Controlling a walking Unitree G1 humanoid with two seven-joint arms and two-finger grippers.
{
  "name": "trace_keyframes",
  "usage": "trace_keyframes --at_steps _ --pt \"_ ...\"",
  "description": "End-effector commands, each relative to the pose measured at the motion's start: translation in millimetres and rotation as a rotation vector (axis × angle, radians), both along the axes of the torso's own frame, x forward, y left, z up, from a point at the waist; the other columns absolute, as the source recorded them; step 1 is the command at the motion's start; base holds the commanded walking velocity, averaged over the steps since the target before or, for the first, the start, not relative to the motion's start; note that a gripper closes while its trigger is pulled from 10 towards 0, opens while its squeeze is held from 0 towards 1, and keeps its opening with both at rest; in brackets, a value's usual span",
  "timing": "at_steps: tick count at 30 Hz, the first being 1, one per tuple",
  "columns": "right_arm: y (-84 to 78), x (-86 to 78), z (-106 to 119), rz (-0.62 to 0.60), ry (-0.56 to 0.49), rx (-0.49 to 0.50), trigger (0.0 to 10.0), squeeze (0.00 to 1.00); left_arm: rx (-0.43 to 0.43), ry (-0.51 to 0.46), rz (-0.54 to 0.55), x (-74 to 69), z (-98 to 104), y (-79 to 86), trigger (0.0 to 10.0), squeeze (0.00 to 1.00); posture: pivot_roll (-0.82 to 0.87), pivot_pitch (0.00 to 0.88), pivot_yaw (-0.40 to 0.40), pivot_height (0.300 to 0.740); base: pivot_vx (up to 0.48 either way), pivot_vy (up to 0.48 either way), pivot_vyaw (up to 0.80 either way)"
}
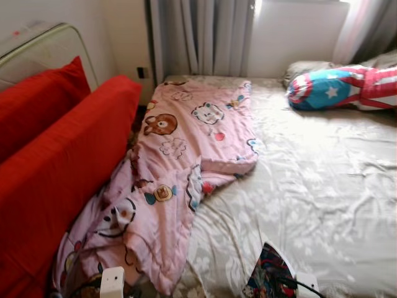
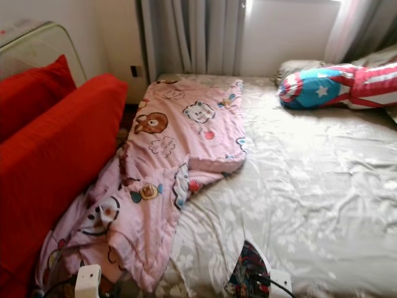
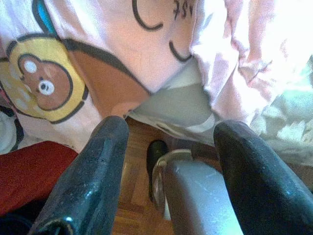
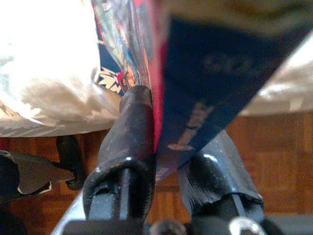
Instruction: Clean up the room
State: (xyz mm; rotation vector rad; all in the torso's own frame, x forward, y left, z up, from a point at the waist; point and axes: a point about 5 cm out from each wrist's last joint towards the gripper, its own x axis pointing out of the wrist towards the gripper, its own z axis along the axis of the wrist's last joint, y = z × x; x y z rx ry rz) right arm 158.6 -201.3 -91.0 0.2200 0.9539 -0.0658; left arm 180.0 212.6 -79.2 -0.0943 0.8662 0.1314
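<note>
A thin printed book (image 4: 195, 98) is pinched between the right gripper (image 4: 166, 161) fingers; the left gripper (image 3: 168, 156) is spread, empty, below the pink quilt (image 1: 180, 155). The book should be kept firmly clamped and carried clear of the bed (image 1: 322, 186).

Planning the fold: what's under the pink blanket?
The pink blanket covers the bed's left strip; the beige sheet shows beside it. Its lower end droops past the bed edge by the red cushion. Anything beneath it is hidden.

Glossy black fingers (image 3: 93, 181), white wrist housings (image 1: 112, 280)
</note>
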Motion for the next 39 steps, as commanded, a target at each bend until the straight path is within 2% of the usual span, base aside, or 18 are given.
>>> trace_keyframes --at_steps 1,3,7,20,23,39 --pt "-5.1 5.0 3.9 -0.003 -0.050 -0.033 10.0 0.00 0.001 0.017 -0.004 -5.3 -2.6 -0.3 10.0 0.00 -0.03 0.000 -0.058 0.738 0.000 0.000 0.00" --pt "-7.2 5.2 4.6 -0.010 -0.058 -0.044 10.0 0.00 0.001 0.017 -0.004 -5.5 -2.7 -0.3 10.0 0.00 -0.03 0.000 -0.058 0.738 0.000 0.000 0.00" --pt "-22.4 7.1 10.0 -0.058 -0.115 -0.108 10.0 0.00 -0.001 0.017 -0.002 -7.6 -3.5 -0.4 10.0 0.00 -0.03 0.000 -0.057 0.738 0.000 0.000 0.00" --pt "-30.0 2.9 8.9 -0.084 -0.081 -0.166 10.0 0.00 0.006 0.019 -0.021 -7.6 -3.4 -0.5 10.0 0.00 -0.03 0.000 -0.064 0.738 0.000 0.000 0.00" --pt "-33.6 1.3 9.0 -0.113 -0.076 -0.166 10.0 0.00 0.008 0.019 -0.023 -7.3 -3.3 -0.3 10.0 0.00 -0.04 0.000 -0.063 0.738 0.000 0.000 -0.70" --pt "-35.0 4.3 10.3 -0.105 -0.076 -0.165 10.0 0.00 0.011 0.015 -0.041 -5.4 -2.7 -2.4 10.0 0.00 -0.04 0.000 -0.071 0.738 0.000 0.000 -0.67"
